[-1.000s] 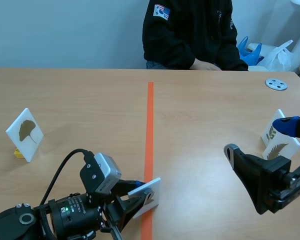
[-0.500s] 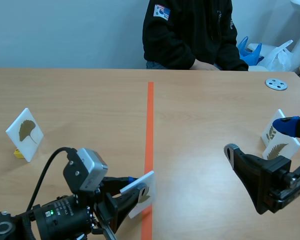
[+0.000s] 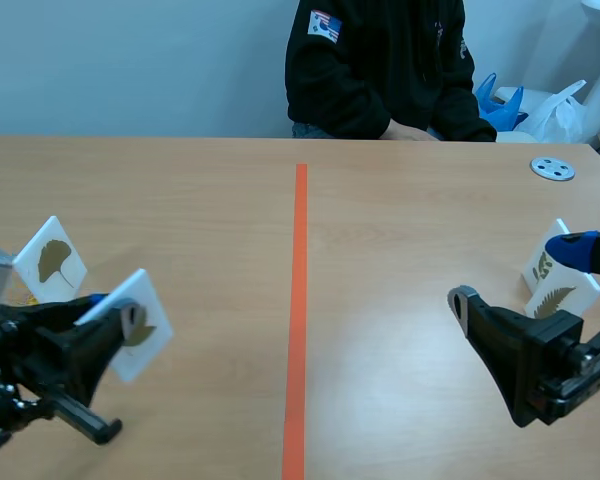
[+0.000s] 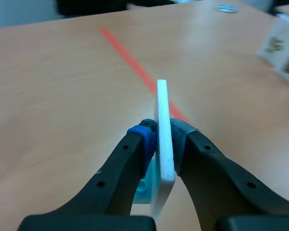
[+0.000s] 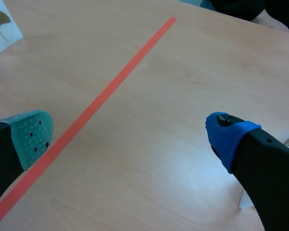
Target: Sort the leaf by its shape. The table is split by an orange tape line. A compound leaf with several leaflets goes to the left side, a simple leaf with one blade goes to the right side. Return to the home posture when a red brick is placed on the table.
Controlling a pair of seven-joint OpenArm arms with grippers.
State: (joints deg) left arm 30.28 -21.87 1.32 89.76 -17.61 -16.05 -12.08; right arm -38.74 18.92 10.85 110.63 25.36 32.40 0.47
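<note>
White leaf card (image 3: 140, 300) stands edge-on, pinched in our left gripper (image 4: 160, 140), well left of the orange tape line (image 3: 300, 250); our right gripper (image 5: 129, 135) hangs wide open, right of that line.

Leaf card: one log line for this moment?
left pincer: shut on leaf card | leaf card: left of tape line | right pincer: open, empty

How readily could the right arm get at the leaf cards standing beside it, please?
Probably yes: the right end effector is open and the leaf cards stand close beside it with nothing between them, though it may need to turn toward them.
</note>
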